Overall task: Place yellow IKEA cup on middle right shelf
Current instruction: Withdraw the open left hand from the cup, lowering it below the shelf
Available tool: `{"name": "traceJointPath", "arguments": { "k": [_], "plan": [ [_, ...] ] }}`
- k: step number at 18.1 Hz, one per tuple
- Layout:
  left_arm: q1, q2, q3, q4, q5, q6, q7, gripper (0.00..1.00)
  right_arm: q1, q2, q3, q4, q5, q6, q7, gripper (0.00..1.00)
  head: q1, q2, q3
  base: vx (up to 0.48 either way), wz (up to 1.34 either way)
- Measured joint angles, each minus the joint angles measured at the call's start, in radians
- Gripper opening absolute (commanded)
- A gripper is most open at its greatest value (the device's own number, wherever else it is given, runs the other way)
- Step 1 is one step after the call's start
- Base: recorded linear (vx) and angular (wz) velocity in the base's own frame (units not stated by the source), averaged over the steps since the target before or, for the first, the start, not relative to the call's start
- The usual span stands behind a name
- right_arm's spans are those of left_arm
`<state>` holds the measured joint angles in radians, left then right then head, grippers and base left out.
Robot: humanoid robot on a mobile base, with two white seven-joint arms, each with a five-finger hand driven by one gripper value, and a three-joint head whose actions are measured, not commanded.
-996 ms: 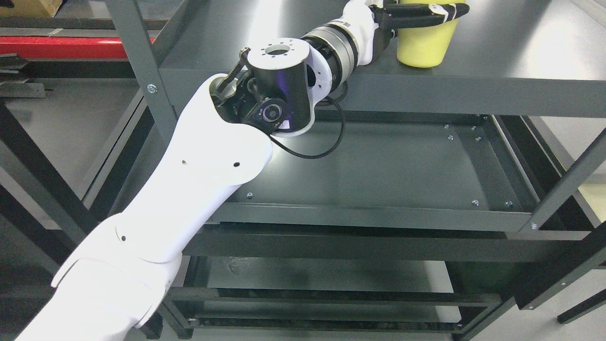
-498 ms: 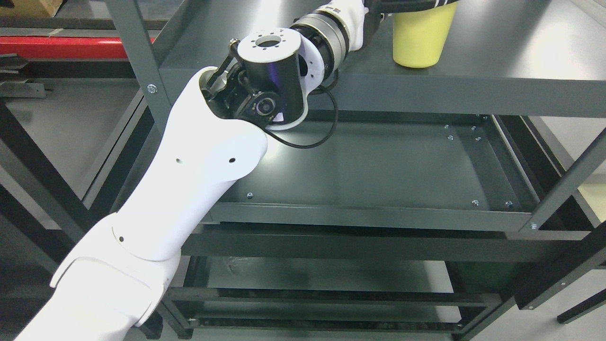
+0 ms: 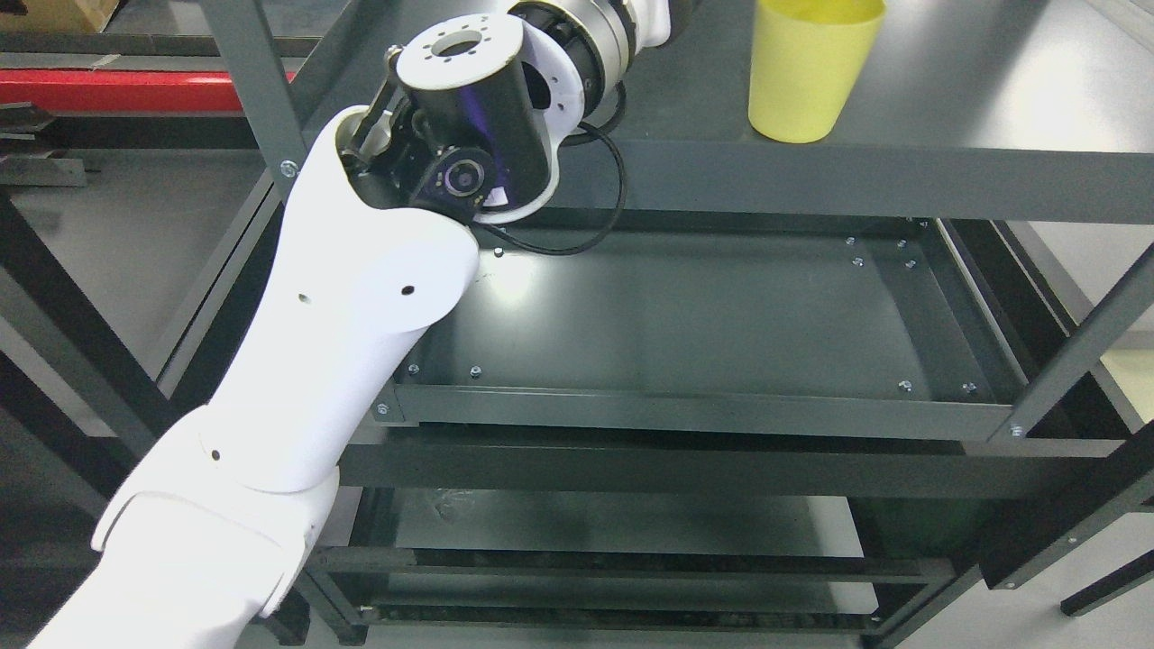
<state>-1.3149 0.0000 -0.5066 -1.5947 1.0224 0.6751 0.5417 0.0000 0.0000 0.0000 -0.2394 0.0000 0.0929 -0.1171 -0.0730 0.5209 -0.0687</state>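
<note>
The yellow cup stands upright and alone on the dark grey shelf at the top right of the head view, close to the shelf's front edge. My left arm rises from the lower left. Its black elbow joint and its wrist reach over the left part of that shelf. The hand itself is cut off by the top edge, so nothing touches the cup. My right arm does not show.
Below is a lower shelf tray with raised rims. Upright posts stand at the left and right. A black cable loops under the elbow. A red bar lies on the floor at the left.
The left hand, whose fingers were around the cup's rim, has let go and drawn back up and left out of the picture. The cup stays standing on the shelf.
</note>
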Motion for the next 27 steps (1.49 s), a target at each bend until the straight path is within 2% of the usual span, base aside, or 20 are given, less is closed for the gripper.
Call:
{"name": "traceJointPath", "arguments": {
  "k": [12,19,27],
  "plan": [
    [0.075,0.010,0.119,-0.095,0.002,-0.017,-0.723,0.99,0.000,0.000,0.000,0.000,0.000,0.000,0.000,0.99,0.0000,0.000,0.000,0.000,0.00],
    [0.192,0.064,0.148,-0.139,0.019,-0.020,-0.901,0.98,0.000,0.000,0.000,0.000,0.000,0.000,0.000,0.99,0.0000,0.000,0.000,0.000,0.00],
    [0.307,0.110,0.103,-0.161,0.055,-0.007,-0.956,0.98,0.000,0.000,0.000,0.000,0.000,0.000,0.000,0.99,0.0000,0.000,0.000,0.000,0.00]
  ]
}}
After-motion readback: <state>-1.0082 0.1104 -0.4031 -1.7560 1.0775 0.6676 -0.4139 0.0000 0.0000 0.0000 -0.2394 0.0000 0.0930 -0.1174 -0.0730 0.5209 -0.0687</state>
